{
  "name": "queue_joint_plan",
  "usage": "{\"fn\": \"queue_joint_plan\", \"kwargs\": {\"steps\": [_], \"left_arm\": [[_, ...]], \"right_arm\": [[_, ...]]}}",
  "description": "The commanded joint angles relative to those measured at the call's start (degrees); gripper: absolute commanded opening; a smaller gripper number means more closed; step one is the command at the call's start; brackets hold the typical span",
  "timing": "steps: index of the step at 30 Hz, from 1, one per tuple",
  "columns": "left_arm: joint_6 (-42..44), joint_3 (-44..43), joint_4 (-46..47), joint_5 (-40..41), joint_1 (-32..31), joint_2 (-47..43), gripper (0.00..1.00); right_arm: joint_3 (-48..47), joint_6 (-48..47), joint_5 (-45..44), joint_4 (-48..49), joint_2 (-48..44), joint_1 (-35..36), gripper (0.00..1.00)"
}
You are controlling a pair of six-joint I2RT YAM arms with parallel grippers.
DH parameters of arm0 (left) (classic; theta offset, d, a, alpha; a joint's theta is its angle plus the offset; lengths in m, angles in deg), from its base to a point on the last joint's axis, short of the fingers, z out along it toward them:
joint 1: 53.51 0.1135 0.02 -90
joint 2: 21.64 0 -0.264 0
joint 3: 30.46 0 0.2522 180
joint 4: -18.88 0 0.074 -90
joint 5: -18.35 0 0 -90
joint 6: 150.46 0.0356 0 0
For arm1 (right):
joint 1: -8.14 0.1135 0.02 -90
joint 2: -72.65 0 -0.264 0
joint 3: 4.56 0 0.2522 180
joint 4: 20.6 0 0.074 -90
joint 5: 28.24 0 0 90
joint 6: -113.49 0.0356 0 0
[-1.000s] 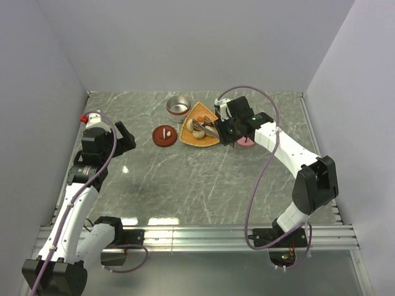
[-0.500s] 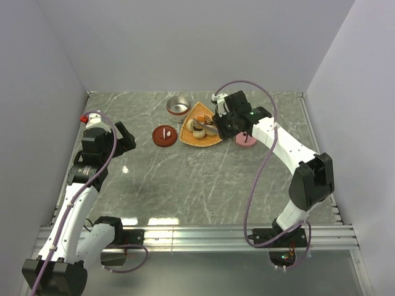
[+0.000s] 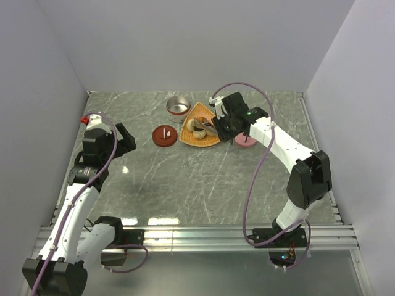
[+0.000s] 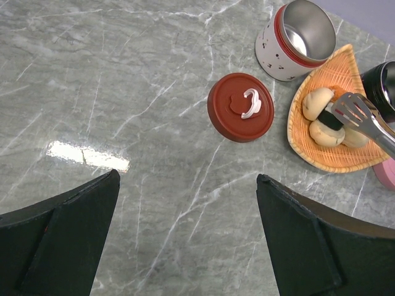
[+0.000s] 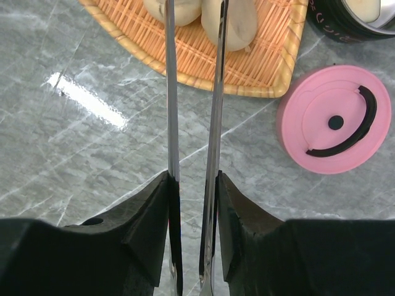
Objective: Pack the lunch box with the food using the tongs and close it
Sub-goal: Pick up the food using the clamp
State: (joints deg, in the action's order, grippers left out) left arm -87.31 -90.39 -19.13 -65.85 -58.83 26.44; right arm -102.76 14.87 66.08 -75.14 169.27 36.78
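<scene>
My right gripper is shut on the silver tongs, with both thin arms pinched between its fingers. The tongs reach over the orange woven tray, and their tips are at the food: pale beige lumps and a black-banded roll. Whether a piece is gripped does not show. The lunch box, a white cylinder with a red band and steel inside, stands open behind the tray. Its red lid lies flat beside it. My left gripper hangs open over bare table.
A pink lid lies on the marble right of the tray. A black container stands just behind it. Grey walls close in the table on three sides, and a metal rail runs along the near edge.
The right gripper has barely moved, and the tongs' arms have been squeezed closer together. The left arm has not moved.
</scene>
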Motion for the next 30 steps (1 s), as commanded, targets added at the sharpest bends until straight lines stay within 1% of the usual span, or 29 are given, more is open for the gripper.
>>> {"fn": "queue_joint_plan", "kwargs": {"steps": [1,4,5,8,24,30], "left_arm": [[-0.48,0.03,2.01,-0.62,0.31,-1.05,0.99],[-0.66,0.21,2.01,-0.79,0.31,-1.23,1.00],[-0.75,0.29,2.01,-0.79,0.31,-1.23,1.00],[-0.66,0.12,1.93,-0.71,0.31,-1.40,1.00],[-0.66,0.29,2.01,-0.79,0.31,-1.23,0.99],[-0.48,-0.06,1.75,-0.79,0.31,-1.05,0.99]], "right_arm": [[-3.53,-0.17,1.05,-0.09,-0.91,0.89,0.28],[-4.58,0.27,0.69,-0.27,-0.90,1.06,0.25],[-4.85,0.45,0.00,-0.18,-1.08,0.98,0.22],[-5.82,1.06,-0.97,-0.10,-1.61,1.06,0.21],[-10.91,3.17,-2.73,-1.68,-3.54,0.98,0.19],[-11.45,3.44,-3.53,-2.12,-4.24,0.80,0.19]]}}
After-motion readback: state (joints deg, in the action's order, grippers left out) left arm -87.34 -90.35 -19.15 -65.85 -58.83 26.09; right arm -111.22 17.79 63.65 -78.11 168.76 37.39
